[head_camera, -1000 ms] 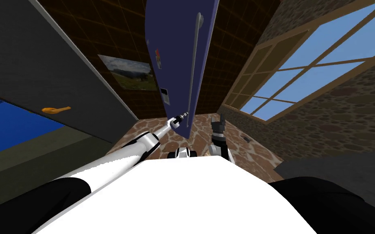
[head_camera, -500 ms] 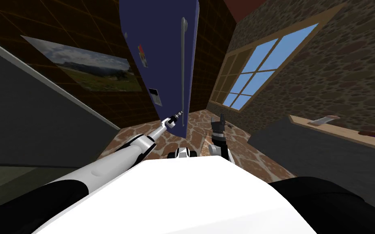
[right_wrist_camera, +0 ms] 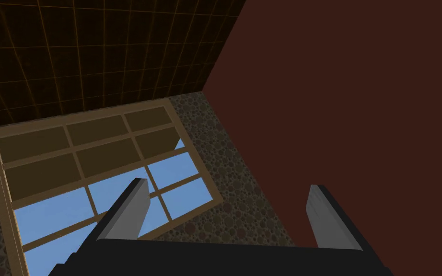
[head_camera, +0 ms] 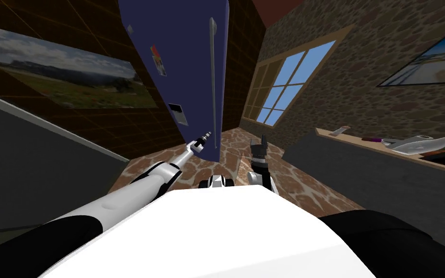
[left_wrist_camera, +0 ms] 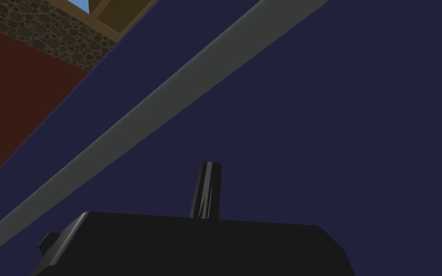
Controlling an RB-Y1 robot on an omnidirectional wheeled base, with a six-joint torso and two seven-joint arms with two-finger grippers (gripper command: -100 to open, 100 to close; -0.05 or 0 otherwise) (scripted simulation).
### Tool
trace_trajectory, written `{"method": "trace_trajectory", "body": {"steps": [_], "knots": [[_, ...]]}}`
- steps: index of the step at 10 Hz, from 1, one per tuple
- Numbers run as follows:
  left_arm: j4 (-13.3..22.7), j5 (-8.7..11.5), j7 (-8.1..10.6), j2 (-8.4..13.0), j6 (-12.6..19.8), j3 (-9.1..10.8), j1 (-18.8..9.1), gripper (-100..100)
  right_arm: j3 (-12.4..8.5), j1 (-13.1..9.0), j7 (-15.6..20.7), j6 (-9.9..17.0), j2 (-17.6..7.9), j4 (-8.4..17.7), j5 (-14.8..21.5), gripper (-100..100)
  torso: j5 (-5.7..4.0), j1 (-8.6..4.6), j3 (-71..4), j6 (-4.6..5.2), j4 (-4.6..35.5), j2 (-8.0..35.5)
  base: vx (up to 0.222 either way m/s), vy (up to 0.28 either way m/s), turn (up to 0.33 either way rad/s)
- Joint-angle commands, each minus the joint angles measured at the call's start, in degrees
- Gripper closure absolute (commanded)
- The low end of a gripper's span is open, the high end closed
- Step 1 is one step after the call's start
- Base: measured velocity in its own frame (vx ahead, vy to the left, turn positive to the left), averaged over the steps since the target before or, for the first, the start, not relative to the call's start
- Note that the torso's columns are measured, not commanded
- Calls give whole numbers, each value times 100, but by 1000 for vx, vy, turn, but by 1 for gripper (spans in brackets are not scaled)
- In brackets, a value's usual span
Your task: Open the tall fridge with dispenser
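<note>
The left claw sits by the lower end of the handle on the blue fridge straight ahead. Whether it grips cannot be told, so a pull may slip off. The right claw hangs apart.

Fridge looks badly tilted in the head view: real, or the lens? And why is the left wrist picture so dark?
Head view: lens and camera roll; the window and walls slant along with the blue fridge. Left wrist view: dimly lit, the left hand nearly black against the dark blue door, the grey handle easy to pick out.
</note>
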Motion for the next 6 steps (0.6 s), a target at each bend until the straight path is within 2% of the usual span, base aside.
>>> {"method": "trace_trajectory", "body": {"steps": [1, 3, 4, 5, 6], "knots": [[-187, 195, -206, 322, 237, 394, 219, 100, 0, 0, 0, 0, 0, 0, 0, 0, -16, -63, -5, 15, -4, -11, -130, 223, -420], [-187, 195, -206, 322, 237, 584, 219, 100, 0, 0, 0, 0, 0, 0, 0, 0, -26, -86, 4, 17, -2, 5, -156, 198, -430], [-307, 356, -422, 583, 332, 800, 472, 100, 1, 0, 0, 0, 1, 0, 0, 0, -34, -119, -6, 19, -6, -13, -194, 151, -441], [-307, 356, -422, 583, 332, 967, 472, 100, 1, 0, 0, 0, 1, 0, 0, 0, -31, -98, 0, 12, -4, 1, -235, 163, -469], [-307, 356, -422, 583, 332, 1011, 472, 100, 1, -1, 0, 0, 1, 0, 0, 0, -24, -81, 4, 15, -1, 7, -159, 108, -423]]}}
